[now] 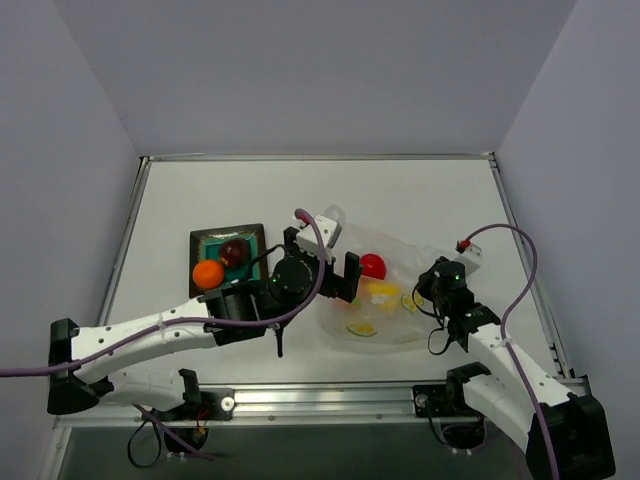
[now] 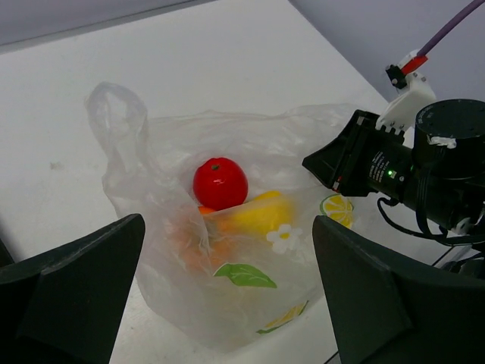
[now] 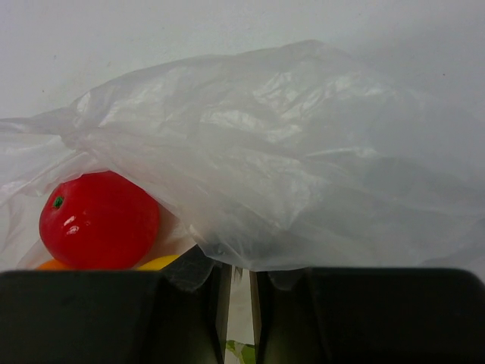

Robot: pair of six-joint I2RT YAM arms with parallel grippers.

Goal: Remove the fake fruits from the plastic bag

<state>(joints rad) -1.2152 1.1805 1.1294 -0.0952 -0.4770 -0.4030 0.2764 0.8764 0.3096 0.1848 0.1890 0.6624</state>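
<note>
Three fruits in bag [image 1: 390, 318], right-centre on white tabletop [image 1: 420, 190] | red fruit [image 2: 220, 183] clear; yellow fruit [image 2: 261, 216], orange fruit [image 2: 187, 243] blurred by plastic | left jaws wide open, empty | right jaws pinching bag edge | grey walls [image 1: 300, 70]

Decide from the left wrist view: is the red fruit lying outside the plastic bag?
No, the red fruit sits inside the plastic bag, beside a yellow fruit.

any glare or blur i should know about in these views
Top external: even light, soft shadows, bag detail small. Left wrist: own fingers dark and out of focus, red fruit sharp. Right wrist: small glare spots on the red fruit, bag folds softly lit.
</note>
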